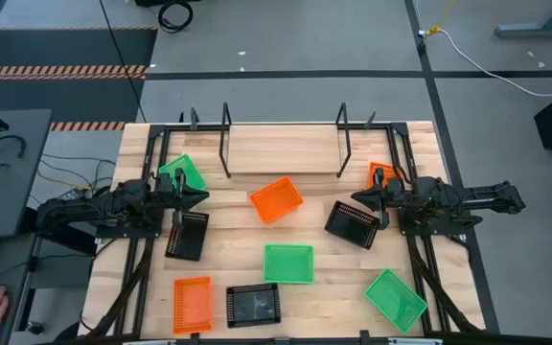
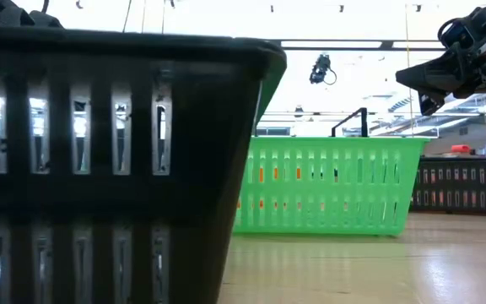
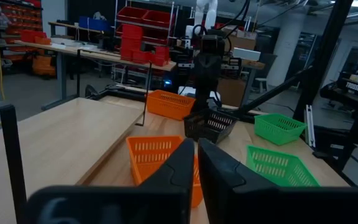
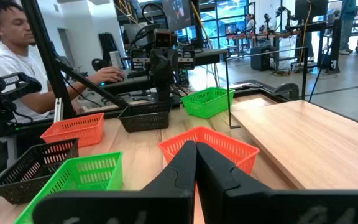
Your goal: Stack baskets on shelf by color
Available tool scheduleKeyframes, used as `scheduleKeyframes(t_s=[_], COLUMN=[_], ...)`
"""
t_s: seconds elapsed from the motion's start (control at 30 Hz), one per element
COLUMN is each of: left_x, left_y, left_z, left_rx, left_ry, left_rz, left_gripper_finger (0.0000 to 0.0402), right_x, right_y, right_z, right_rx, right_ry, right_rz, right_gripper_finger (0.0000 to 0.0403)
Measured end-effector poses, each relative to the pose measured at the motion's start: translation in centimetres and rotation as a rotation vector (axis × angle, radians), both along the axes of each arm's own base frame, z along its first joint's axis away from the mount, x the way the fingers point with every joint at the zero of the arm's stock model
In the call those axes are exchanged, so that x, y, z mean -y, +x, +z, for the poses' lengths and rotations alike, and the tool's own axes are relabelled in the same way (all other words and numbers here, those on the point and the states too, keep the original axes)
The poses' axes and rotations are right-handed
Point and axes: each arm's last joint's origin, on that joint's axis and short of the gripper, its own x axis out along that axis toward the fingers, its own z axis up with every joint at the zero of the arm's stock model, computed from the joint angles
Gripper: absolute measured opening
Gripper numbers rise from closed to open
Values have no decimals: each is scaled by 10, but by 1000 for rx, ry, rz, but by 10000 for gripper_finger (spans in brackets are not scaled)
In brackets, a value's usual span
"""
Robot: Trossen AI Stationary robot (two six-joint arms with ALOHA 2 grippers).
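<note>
The shelf (image 1: pixel 286 149) is seen at the far edge of the bench (image 1: pixel 333 287), empty of baskets, its long axis running left to right. All nine baskets lie on the bench. An orange basket (image 1: pixel 276 200) sits tilted just in front of the shelf, its long axis slanted. A green basket (image 1: pixel 287 264) lies square at the middle, long axis left to right. A black basket (image 1: pixel 253 306) is placed at the near edge, beside another orange one (image 1: pixel 192 305) standing lengthwise front to back. The left claw (image 1: pixel 199 198) is held above the bench's left side, fingers pressed together, holding nothing. The right claw (image 1: pixel 357 198) faces it from the right, likewise pressed together and empty.
</note>
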Motion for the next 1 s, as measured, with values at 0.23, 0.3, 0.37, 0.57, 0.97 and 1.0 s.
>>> scheduleKeyframes(t_s=[0.23,0.3,0.37,0.57,0.97,1.0], left_x=[0,0,0,0,0,0], left_y=[0,0,0,0,0,0], left_z=[0,0,0,0,0,0], left_rx=[0,0,0,0,0,0], left_ry=[0,0,0,0,0,0], left_rz=[0,0,0,0,0,0], left_gripper_finger=[35,33,30,31,28,27], right_x=[0,0,0,0,0,0], right_y=[0,0,0,0,0,0], right_z=[0,0,0,0,0,0], right_rx=[0,0,0,0,0,0], right_ry=[0,0,0,0,0,0], right_rz=[0,0,0,0,0,0], right_gripper_finger=[14,14,14,14,14,14])
